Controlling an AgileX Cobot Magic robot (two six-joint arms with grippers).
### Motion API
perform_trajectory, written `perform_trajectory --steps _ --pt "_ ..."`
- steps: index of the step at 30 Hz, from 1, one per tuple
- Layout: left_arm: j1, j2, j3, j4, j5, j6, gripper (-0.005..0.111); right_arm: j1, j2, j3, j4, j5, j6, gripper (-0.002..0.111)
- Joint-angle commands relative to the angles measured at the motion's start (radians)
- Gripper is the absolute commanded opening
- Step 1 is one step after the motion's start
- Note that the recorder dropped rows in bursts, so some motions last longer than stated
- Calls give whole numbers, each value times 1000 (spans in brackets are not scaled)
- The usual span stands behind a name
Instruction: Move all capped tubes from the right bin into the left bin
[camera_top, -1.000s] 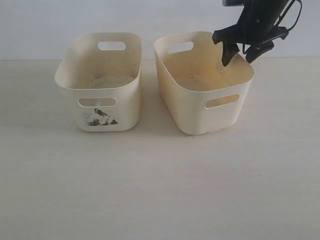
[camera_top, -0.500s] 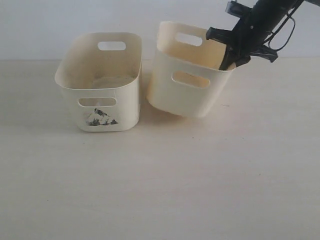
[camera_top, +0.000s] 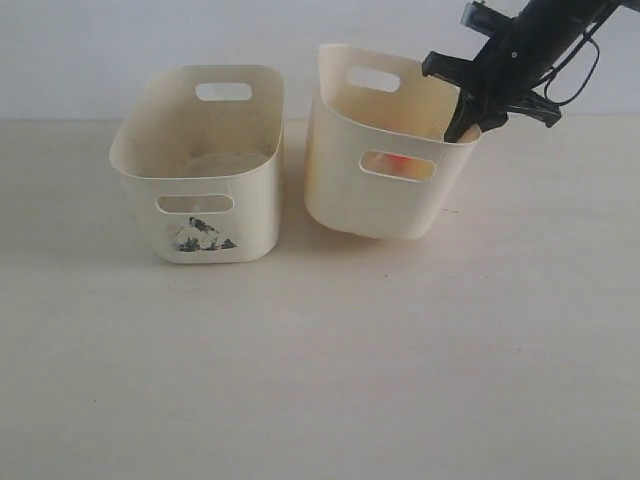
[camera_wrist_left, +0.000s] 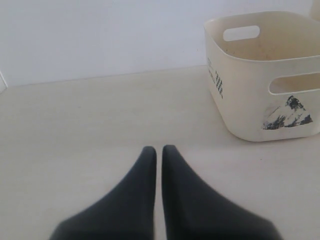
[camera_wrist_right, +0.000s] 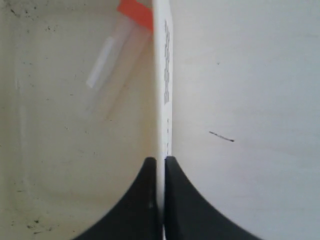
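Observation:
The right bin (camera_top: 345, 190), plain-fronted, is lifted and tilted toward the left bin (camera_top: 205, 205); my right gripper (camera_top: 465, 128) is shut on its right wall. In the right wrist view the fingertips pinch the wall's rim (camera_wrist_right: 162, 100), gripper (camera_wrist_right: 160, 161). Inside lies one capped tube (camera_wrist_right: 112, 55) with an orange-red cap (camera_wrist_right: 136, 13); its orange shows through the front slot (camera_top: 397, 163). The left bin (camera_wrist_left: 265, 75), with its black-grey smudge (camera_wrist_left: 287, 114), looks empty. My left gripper (camera_wrist_left: 159, 149) is shut over bare table, apart from the bin.
A pale wooden tabletop (camera_top: 320, 360) spreads in front of both bins. A white wall (camera_top: 100, 50) stands behind them. A small dark mark (camera_wrist_right: 221, 136) lies on the table beside the right bin.
The right gripper closed on the right bin's wall and lifted it, tilting it toward the left bin. The tube's orange cap now shows through the front slot. The left bin stayed put.

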Motion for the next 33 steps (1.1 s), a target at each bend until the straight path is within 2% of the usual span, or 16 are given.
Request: perform_trajectory --steps 1,5,7,8,9,10,12,16,24,29,33 --pt "1 -2 -4 -7 -15 -12 4 -8 -10 -1 -93 -9 -23 0" --pt "1 -2 -4 -7 -15 -12 4 -5 -10 -1 -128 -9 -21 0" --pt "1 -2 -4 -7 -15 -12 4 0 -10 -1 -128 -9 -21 6" --pt "1 -2 -4 -7 -15 -12 4 6 -10 -1 -128 -9 -21 19" --pt "1 -2 -4 -7 -15 -12 4 9 -10 -1 -126 -9 -21 26" --pt "1 -2 -4 -7 -15 -12 4 16 -10 -1 -126 -9 -21 46" --pt "1 -2 -4 -7 -15 -12 4 28 -10 -1 -130 -11 -20 64" --pt "1 -2 -4 -7 -15 -12 4 25 -34 -5 -146 -9 10 65" --pt "1 -2 -4 -7 -15 -12 4 39 -216 -5 -245 -48 57 65" --pt "1 -2 -4 -7 -15 -12 4 160 -246 -4 -252 -76 81 65" --pt "1 -2 -4 -7 -15 -12 4 245 -186 -4 -357 -122 178 65"
